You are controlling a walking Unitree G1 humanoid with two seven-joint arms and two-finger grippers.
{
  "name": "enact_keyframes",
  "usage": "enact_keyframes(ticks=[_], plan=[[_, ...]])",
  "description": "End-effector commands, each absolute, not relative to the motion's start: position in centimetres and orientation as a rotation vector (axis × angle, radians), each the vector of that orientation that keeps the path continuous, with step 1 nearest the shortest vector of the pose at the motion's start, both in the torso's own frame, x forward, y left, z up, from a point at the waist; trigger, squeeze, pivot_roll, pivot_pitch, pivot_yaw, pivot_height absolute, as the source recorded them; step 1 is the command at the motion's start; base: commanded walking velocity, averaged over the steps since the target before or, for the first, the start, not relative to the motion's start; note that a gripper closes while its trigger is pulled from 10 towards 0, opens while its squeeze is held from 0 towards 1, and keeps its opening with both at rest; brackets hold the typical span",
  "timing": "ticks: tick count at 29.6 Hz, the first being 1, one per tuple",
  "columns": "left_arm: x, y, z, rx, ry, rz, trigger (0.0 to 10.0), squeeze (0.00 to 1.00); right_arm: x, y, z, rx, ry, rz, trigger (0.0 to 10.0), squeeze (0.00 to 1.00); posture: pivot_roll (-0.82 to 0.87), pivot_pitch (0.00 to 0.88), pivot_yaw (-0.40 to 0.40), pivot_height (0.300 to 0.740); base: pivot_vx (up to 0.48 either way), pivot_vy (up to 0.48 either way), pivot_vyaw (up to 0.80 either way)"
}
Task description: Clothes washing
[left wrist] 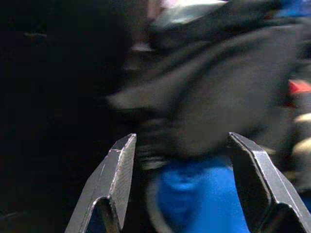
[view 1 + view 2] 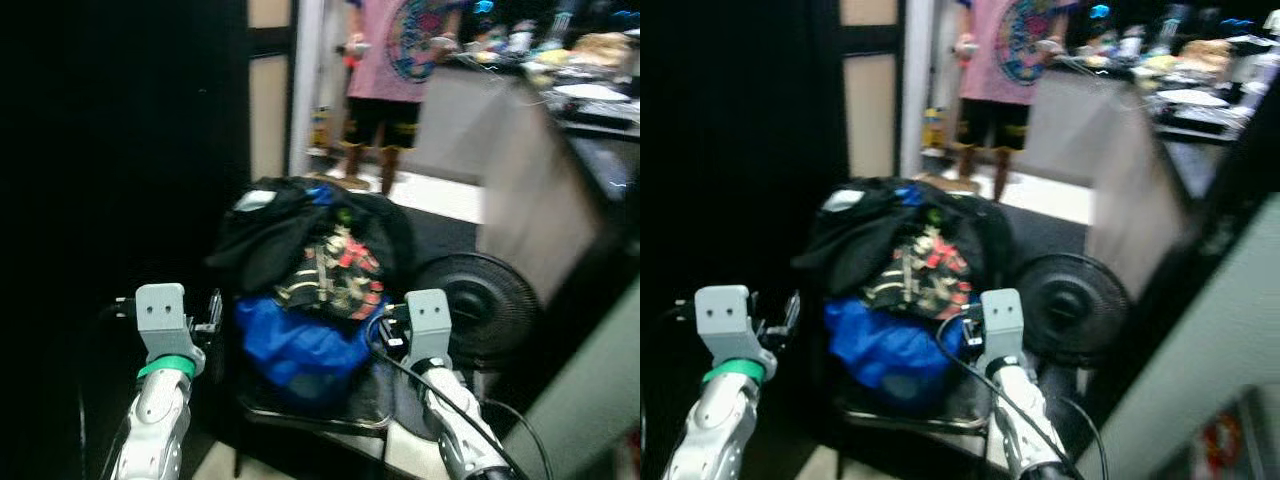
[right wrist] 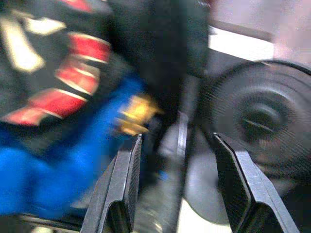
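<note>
I had a big heap of clothes in front of me, piled on the seat of a dark metal-framed chair whose chrome front edge showed just under the load. The largest piece was a black, limp garment (image 2: 270, 235) draped over the top and down the chair's left side; below it a crumpled bright blue cloth (image 2: 300, 350) bulged over the front edge, and between them sat a smaller black fabric printed in red and cream (image 2: 335, 270). I judged the whole load soft, floppy and light piece by piece, but bulky and likely to slump or shed items if pinched by the cloth alone, so the firmer hold looked to be the chair's side edges. My left gripper (image 1: 182, 189) hung at the left edge of the chair, its two black fingers spread apart around nothing, black and blue cloth just ahead. My right gripper (image 3: 177, 187) stood at the right edge, fingers likewise apart and empty, with the chair's corner between them. A round black floor fan (image 2: 478, 305) lay just beside that right side, near enough to snag. A person in a pink shirt (image 2: 400, 50) stood well behind.
</note>
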State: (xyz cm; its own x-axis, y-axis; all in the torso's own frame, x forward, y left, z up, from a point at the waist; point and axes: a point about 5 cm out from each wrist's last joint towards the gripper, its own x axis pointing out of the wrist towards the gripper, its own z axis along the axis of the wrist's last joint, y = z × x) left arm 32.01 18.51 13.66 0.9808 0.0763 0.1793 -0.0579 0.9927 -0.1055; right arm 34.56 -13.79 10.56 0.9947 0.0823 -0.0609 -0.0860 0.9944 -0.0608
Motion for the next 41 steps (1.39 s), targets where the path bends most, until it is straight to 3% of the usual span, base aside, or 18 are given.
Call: enact_keyframes(ticks=[1,4,24,30,41], plan=[[31.9,18.5,13.5,-0.130,-0.178,0.055,10.0,0.00,34.3,-13.7,10.0,-0.062,0.081,0.082,10.0,0.00,0.01,0.023,-0.010,0.740,0.000,0.000,-0.80],[31.8,18.5,13.7,-0.121,-0.186,0.027,10.0,0.00,34.3,-13.6,10.0,-0.056,0.076,0.081,10.0,0.00,0.01,0.023,-0.010,0.740,0.000,0.000,-0.80],[30.9,16.8,12.0,-0.068,-0.117,0.053,10.0,0.00,34.1,-14.1,9.7,-0.053,0.078,0.080,10.0,0.00,0.01,0.016,-0.020,0.740,0.000,0.000,0.00],[30.8,16.5,11.7,-0.088,-0.096,0.059,10.0,0.00,33.9,-14.1,9.5,-0.054,0.082,0.080,10.0,0.00,0.01,0.022,-0.021,0.740,0.000,0.412,0.00],[30.6,15.8,12.1,-0.054,-0.123,0.040,10.0,0.00,33.8,-14.0,9.3,-0.047,0.088,0.077,10.0,0.00,0.01,0.030,-0.014,0.740,0.000,0.000,0.00]])
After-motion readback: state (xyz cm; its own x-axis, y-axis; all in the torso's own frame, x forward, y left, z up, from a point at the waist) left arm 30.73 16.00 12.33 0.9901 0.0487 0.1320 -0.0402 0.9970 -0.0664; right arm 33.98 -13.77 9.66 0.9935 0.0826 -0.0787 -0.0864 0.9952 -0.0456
